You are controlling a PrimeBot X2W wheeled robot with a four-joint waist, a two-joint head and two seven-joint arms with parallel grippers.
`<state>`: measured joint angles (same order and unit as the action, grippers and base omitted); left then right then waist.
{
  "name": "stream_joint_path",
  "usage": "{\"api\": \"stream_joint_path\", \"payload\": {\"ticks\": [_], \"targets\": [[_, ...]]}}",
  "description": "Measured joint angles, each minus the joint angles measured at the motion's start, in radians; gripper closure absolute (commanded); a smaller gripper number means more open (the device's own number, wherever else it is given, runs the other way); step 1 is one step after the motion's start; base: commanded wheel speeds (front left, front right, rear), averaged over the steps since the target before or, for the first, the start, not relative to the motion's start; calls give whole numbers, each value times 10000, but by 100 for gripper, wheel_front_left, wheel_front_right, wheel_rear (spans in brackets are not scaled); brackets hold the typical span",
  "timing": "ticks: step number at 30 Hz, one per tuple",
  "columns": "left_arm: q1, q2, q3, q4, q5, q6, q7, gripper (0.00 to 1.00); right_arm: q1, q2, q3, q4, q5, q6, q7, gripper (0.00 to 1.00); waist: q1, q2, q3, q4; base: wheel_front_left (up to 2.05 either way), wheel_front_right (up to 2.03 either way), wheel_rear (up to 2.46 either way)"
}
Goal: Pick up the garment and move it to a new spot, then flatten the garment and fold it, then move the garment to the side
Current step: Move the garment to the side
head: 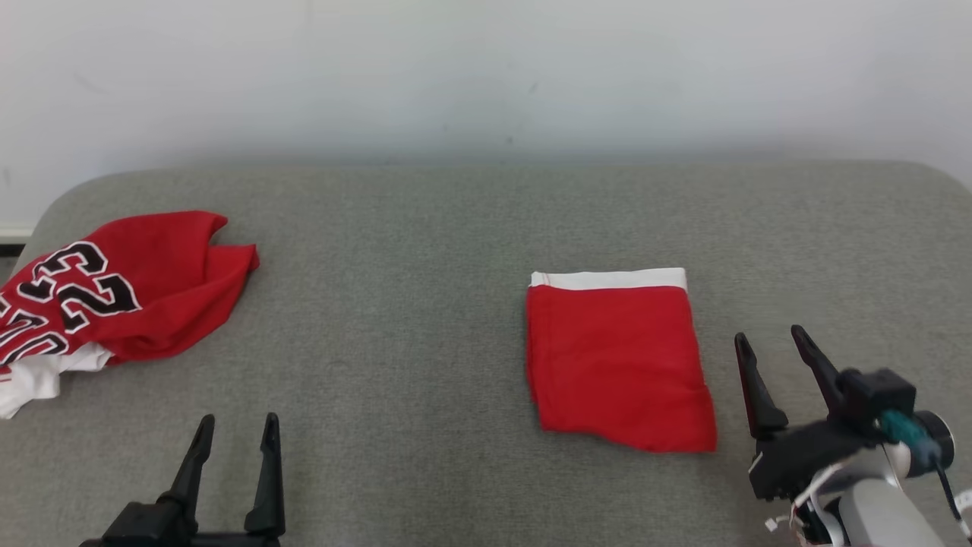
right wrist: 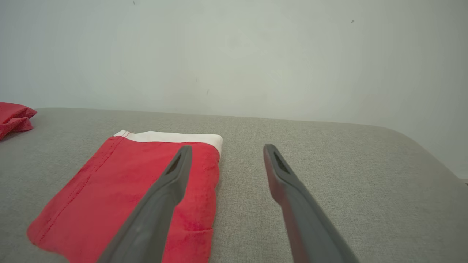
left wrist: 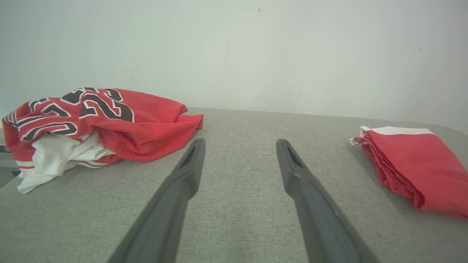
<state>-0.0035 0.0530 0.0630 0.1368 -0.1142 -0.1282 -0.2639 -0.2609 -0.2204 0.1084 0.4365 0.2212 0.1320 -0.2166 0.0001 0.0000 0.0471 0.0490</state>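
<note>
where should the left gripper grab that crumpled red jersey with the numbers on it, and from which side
Probably the loose red flap sticking out of the crumpled jersey. It lies thin and low, free of the bunched white layers, on the side nearest the open left gripper. Come in low from that side and pinch across the flap.

The crumpled red jersey with black-and-white numerals (head: 144,281), at the left edge of the grey fabric surface (head: 425,251), runs off the head view's left side, and folds hide some of its lettering. The folded red garment with a white band (left wrist: 420,164) is cut by the left wrist view's right edge. In the right wrist view it is partly covered by a finger of the right tool (right wrist: 227,147).
</note>
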Motion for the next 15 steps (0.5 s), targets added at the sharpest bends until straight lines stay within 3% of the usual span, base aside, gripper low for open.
{"api": "stream_joint_path", "payload": {"ticks": [15], "targets": [[-793,-21,-594,146,-205,-12,0,0,-2812,-458,1195,4355,748,-2,523,0,1,1,1012,1011,0,0,0]]}}
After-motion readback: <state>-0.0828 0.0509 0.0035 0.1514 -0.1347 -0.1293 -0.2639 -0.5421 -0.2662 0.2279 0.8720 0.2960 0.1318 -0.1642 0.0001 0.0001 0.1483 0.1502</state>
